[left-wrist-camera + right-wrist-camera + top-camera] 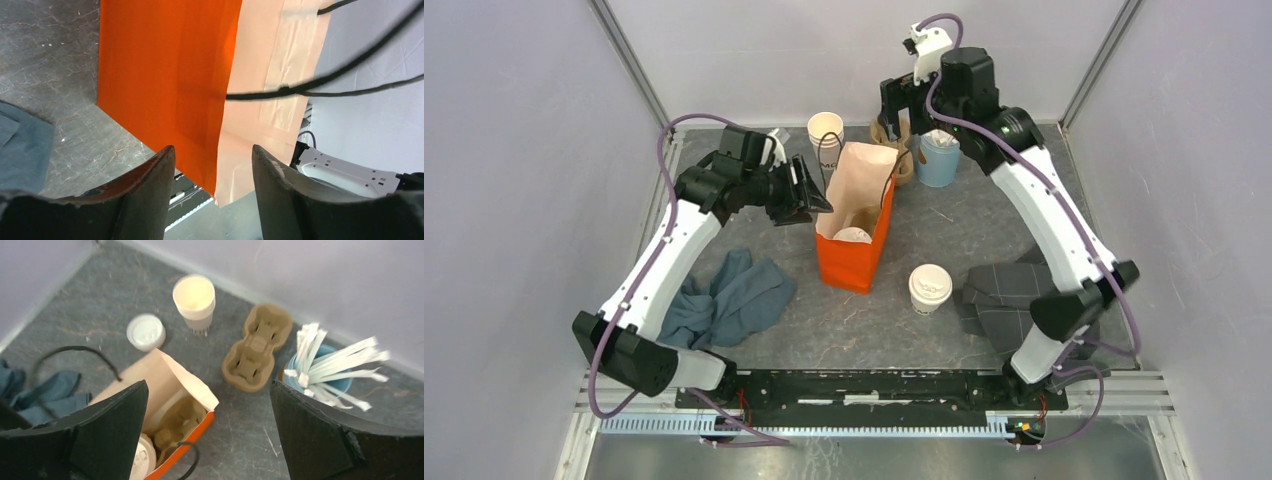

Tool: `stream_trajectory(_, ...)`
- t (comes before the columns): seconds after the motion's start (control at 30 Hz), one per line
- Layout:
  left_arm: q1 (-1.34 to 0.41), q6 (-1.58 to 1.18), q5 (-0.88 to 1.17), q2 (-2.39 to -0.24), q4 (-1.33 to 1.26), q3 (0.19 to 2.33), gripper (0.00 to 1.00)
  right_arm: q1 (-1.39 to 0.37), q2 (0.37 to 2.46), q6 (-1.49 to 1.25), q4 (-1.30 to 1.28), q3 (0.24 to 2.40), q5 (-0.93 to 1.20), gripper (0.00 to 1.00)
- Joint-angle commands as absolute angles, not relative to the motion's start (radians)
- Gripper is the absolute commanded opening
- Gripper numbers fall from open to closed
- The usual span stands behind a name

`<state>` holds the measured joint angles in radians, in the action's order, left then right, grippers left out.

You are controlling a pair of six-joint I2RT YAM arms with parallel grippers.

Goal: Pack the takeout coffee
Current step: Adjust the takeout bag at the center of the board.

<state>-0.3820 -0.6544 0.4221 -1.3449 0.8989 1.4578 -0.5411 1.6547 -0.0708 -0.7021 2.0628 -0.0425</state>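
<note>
An orange paper bag (852, 255) stands open in the middle of the table. One lidded cream cup (854, 236) sits inside it in a cardboard carrier (182, 422); the right wrist view shows its lid (142, 460). The second lidded cup (930, 288) stands on the table to the right of the bag. My left gripper (812, 195) is open at the bag's left rim, and the left wrist view has the bag's edge (220, 165) between the fingers, untouched. My right gripper (894, 105) is open and empty, raised behind the bag.
A stack of lidless cups (825, 135), a spare cardboard carrier (257, 347) and a blue cup of white sticks (939, 155) stand at the back. A loose lid lies near the cups. A blue-grey cloth (724, 295) lies front left, a dark grey cloth (1009, 295) front right.
</note>
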Motion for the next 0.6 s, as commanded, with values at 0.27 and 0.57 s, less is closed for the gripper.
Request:
stream_trajectory(0.27,-0.442,-0.498,0.28,-1.547,1.001,1.675,0.34,-0.414,1.784,0.014,-0.616,1.969,0.376,0.84)
stream_trajectory(0.57,-0.442,-0.335,0.17,-1.7,1.128,1.919,0.04,-0.413,1.837,0.002,-0.52,1.91,0.464,0.62)
